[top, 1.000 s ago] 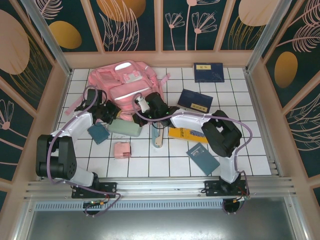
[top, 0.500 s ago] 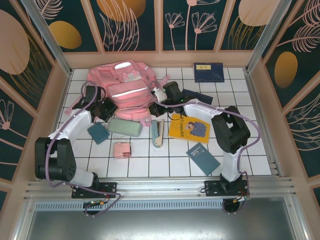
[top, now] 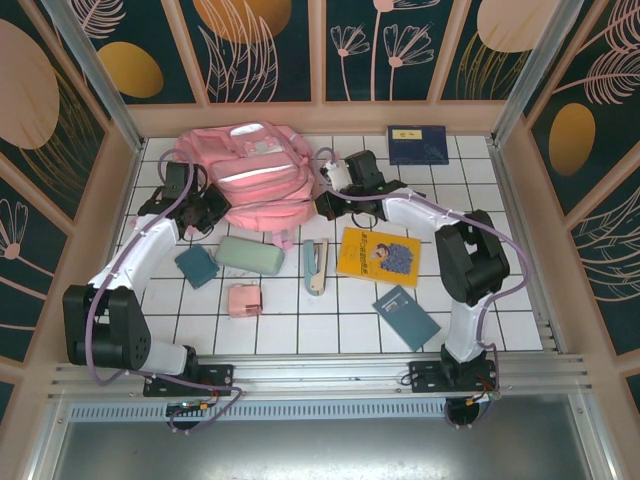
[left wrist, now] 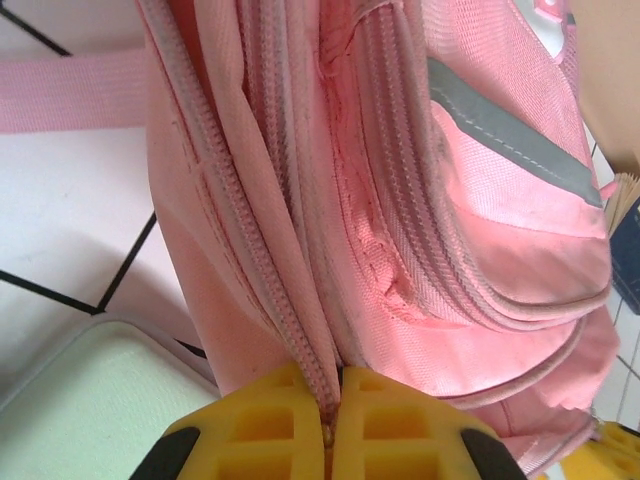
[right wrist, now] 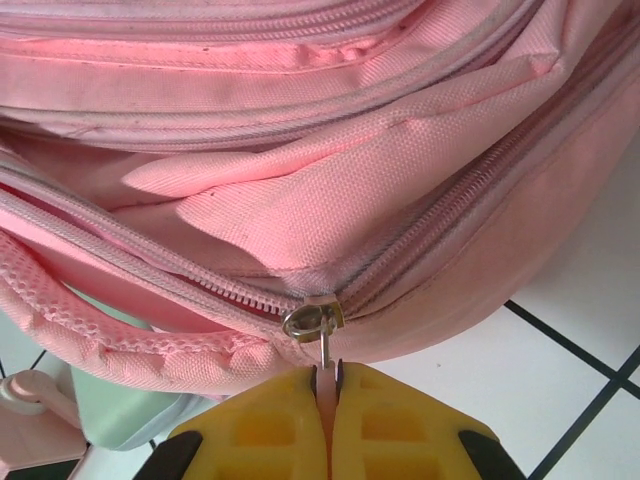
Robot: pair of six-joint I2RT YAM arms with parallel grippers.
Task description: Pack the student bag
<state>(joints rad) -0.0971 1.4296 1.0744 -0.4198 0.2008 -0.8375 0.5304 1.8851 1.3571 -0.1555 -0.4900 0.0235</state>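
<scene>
The student bag [top: 255, 175], a large pink backpack with pale reflective strips, lies at the back left of the tiled table. My left gripper [top: 212, 208] is at its left lower edge. In the left wrist view its yellow fingers [left wrist: 250, 430] are shut on the bag's zipper seam [left wrist: 300, 340]. My right gripper [top: 326, 200] is at the bag's right side. Seen from the right wrist, that gripper [right wrist: 325, 378] is shut on the pale pull tab hanging from the metal zipper slider [right wrist: 312, 320]. To the left of the slider the zipper gapes open.
A mint pencil case [top: 248, 255], teal pouch [top: 197, 267], small pink box [top: 243, 300] and stapler [top: 316, 266] lie in front of the bag. A yellow book [top: 377, 255] and teal notebook [top: 405, 317] are at centre right, a dark blue book [top: 417, 145] at the back.
My right gripper has travelled back and to the right along the bag with the zipper pull. The bag is about where it was; the left gripper has risen a little. The yellow book is uncovered.
</scene>
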